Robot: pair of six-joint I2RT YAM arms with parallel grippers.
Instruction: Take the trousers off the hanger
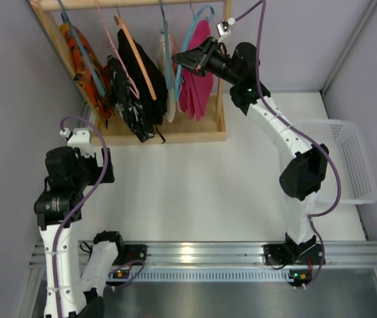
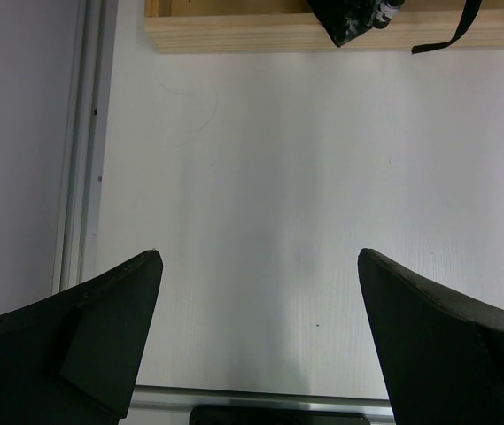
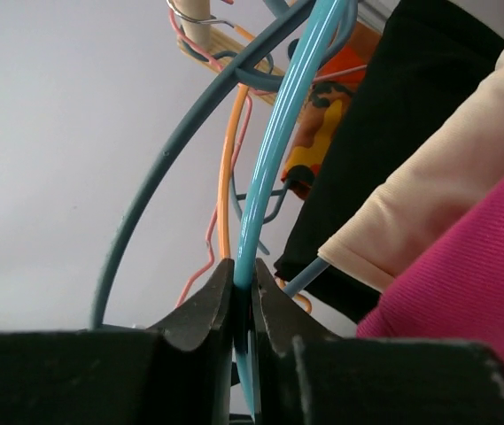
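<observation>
- Left gripper (image 2: 260,266): fingers spread wide, holding nothing, well above the bare table (image 1: 195,192), near the rack (image 1: 168,136) base.
- Rack: wooden, at the far edge. Five garments hang from its rail: orange print, black-and-white print, black, cream, pink.
- Right gripper (image 3: 244,283): raised to the rail, fingers pressed together on the wire of the blue hanger (image 3: 274,159), partway down its arm.
- Trousers (image 1: 198,76): judged to be the pink garment, hanging from that blue hanger, beside the cream one.
- Progress: hanger gripped. It is not yet unhooked and the trousers are not yet off it, so most of the task is left.
- Basket (image 1: 354,159): white, at the right edge, nothing seen inside.
- Surface: white, matt table. Room: pale lilac walls close on three sides.
</observation>
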